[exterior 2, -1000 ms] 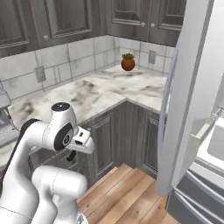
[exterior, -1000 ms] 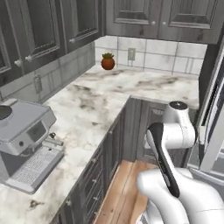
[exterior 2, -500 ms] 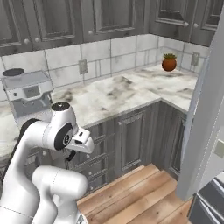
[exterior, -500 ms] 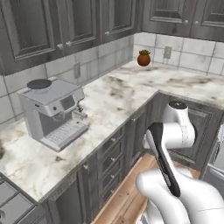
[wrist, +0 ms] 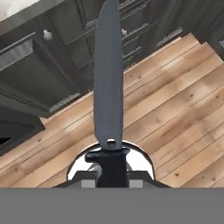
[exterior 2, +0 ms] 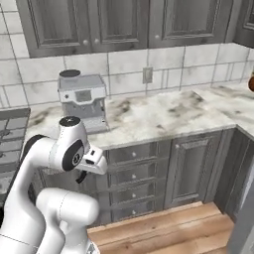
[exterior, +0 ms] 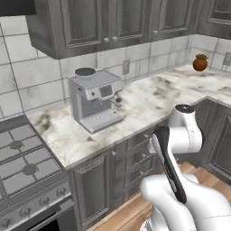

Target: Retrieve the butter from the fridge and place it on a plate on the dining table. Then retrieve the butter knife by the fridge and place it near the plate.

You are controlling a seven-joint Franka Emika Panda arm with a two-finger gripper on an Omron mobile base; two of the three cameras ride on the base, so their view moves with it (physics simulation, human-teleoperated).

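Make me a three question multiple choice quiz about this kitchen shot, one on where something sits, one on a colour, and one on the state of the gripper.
1. The coffee machine stands on:
A. the marble counter
B. the stove
C. the floor

2. The floor is:
A. white tile
B. brown wood planks
C. grey carpet

3. The gripper is:
A. open and empty
B. shut on the butter knife
C. shut on a cup

Answers: 1 A, the machine rests on the veined top beside the stove. 2 B, brown boards show in the hand view. 3 B, the black handle sits between the fingertips, blade pointing away.

Butter knife (wrist: 108, 87) — grey blade, black handle; brown wooden floor (wrist: 175, 109).
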